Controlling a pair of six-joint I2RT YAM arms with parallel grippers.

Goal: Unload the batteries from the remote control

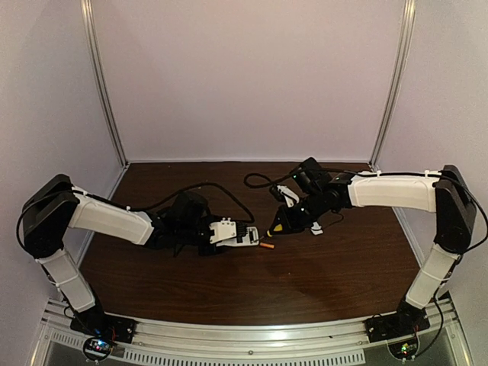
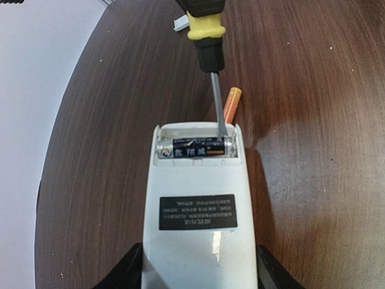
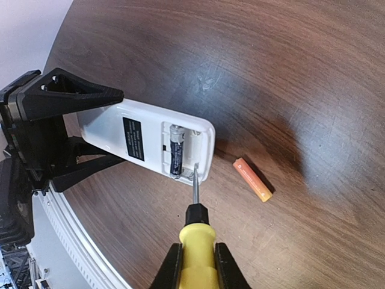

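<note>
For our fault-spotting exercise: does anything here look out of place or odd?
Yes. The remote control has its battery bay uncovered, holding only a black battery, a screwdriver tip poking in. An orange battery lies loose on the table beside it.

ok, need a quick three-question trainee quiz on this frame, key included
1. Relative to the remote control, where is the orange battery?
A) inside it
B) on the table beside it
C) on top of it

2. True or false: the black battery sits inside the remote control.

3. Fill in: the right end effector is shut on a yellow-handled ____.

Key: 1 B; 2 true; 3 screwdriver
</note>
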